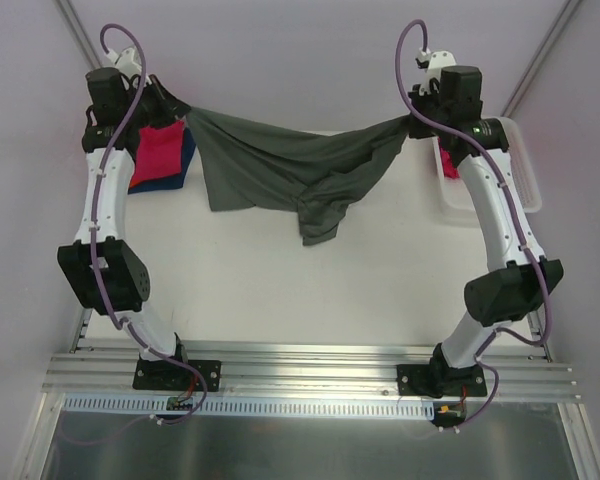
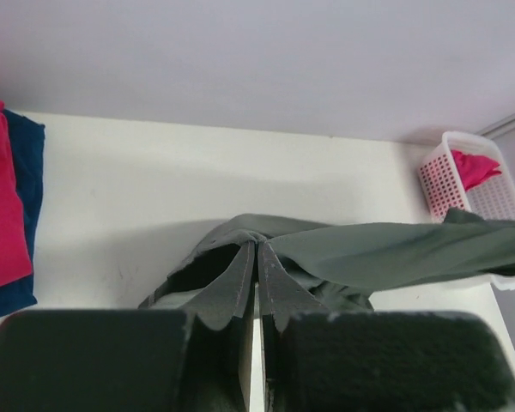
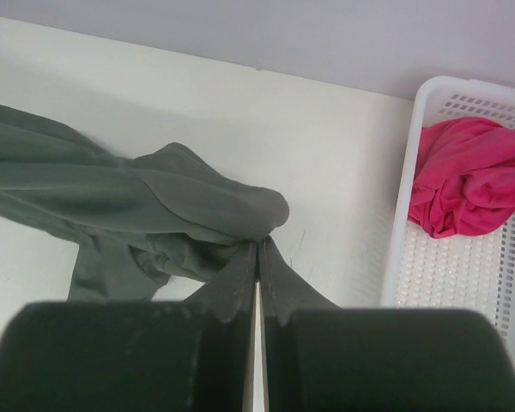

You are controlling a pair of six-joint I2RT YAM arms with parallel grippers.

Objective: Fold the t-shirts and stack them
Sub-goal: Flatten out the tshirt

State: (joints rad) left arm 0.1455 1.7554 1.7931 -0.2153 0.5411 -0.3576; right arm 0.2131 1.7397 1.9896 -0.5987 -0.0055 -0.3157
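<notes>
The large dark grey t-shirt (image 1: 290,170) hangs stretched between both grippers above the far part of the table, its middle sagging down to the surface. My left gripper (image 1: 183,115) is shut on its left end (image 2: 240,236). My right gripper (image 1: 412,122) is shut on its right end (image 3: 240,210). A folded pink t-shirt (image 1: 158,155) lies on a folded blue one (image 1: 183,168) at the far left; both also show in the left wrist view, pink (image 2: 0,206) over blue (image 2: 26,163). Another crumpled pink t-shirt (image 3: 468,176) lies in the basket.
A white plastic lattice basket (image 1: 525,165) stands at the far right edge of the table, beside the right arm; it also shows in the right wrist view (image 3: 412,215) and the left wrist view (image 2: 498,193). A metal rail (image 1: 310,365) runs along the near edge.
</notes>
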